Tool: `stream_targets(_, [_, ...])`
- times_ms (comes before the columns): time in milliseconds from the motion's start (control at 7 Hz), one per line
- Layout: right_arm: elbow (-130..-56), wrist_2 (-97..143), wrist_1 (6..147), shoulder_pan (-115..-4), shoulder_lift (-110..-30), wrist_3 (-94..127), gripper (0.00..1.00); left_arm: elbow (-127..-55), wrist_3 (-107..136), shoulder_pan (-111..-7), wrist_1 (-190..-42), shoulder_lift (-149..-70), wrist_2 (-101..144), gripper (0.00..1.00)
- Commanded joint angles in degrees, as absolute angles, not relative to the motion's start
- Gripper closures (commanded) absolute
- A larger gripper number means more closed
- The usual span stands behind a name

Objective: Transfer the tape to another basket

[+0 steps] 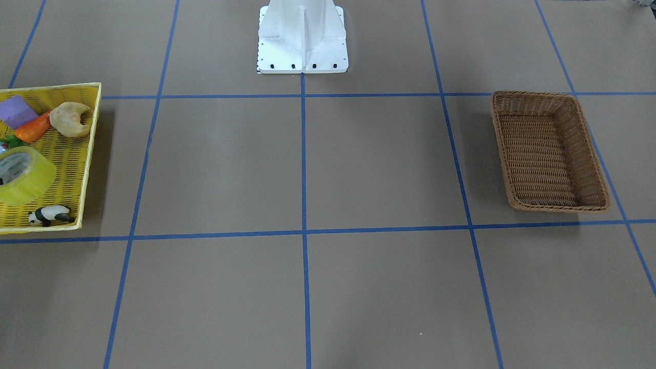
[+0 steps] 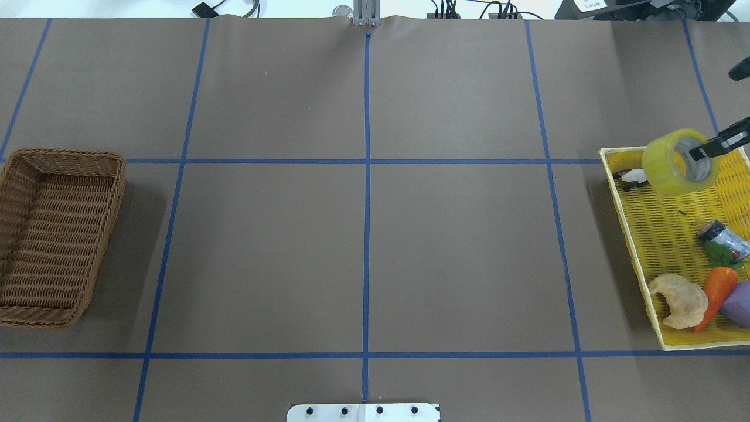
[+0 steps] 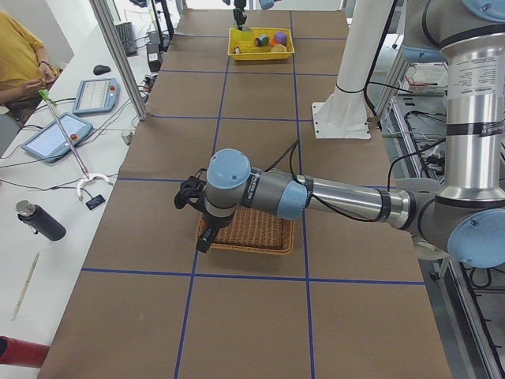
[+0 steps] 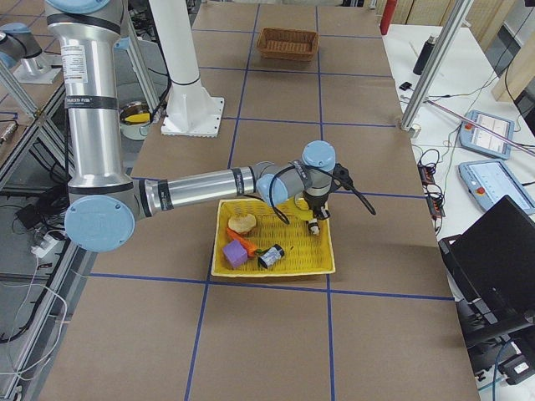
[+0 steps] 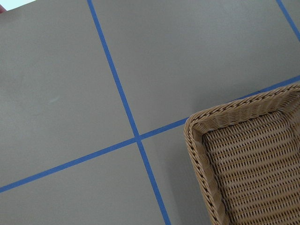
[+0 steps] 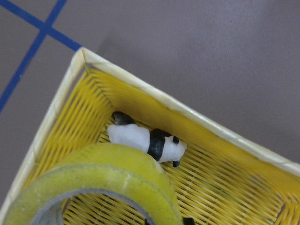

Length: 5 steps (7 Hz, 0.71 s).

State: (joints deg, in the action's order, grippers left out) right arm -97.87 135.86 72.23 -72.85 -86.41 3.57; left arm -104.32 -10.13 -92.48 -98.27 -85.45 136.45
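Bright, even light from overhead; the basket throws a soft shadow on the table. The tape is blurred in the right wrist view (very close).

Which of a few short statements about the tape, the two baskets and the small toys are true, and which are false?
1. The brown basket holds nothing. True.
2. The tape lies in the brown basket. False: it hangs tilted over the yellow basket, held by the right gripper.
3. A toy panda lies in the yellow basket. True.
4. The carrot lies on the bare table. False: it is in the yellow basket, beside a pastry.
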Motion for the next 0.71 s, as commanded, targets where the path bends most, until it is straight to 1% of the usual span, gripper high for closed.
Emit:
stream_targets(0, [-98.4,136.9,72.0,-73.7,-80.0,13.6,1.00,-106.6,-10.1,-92.5,-98.3,-86.0,136.6,0.02])
stream_targets(143, [-98.5,137.0,71.5,-72.5,-76.5,20.1,1.00,-107.7,-10.1,-92.5,-99.8,-86.0,136.6,0.02])
stream_targets(286, [-99.4,136.6,71.3,-70.3,-74.1,25.3,1.00,-107.9,-7.4,-92.4,-104.5,-86.1,136.6,0.02])
stream_targets(571, [-101.0,135.0,71.3,-67.0,-69.3,34.0,1.00,-108.0,8.2,-87.3,-114.3,-90.2,136.9,0.02])
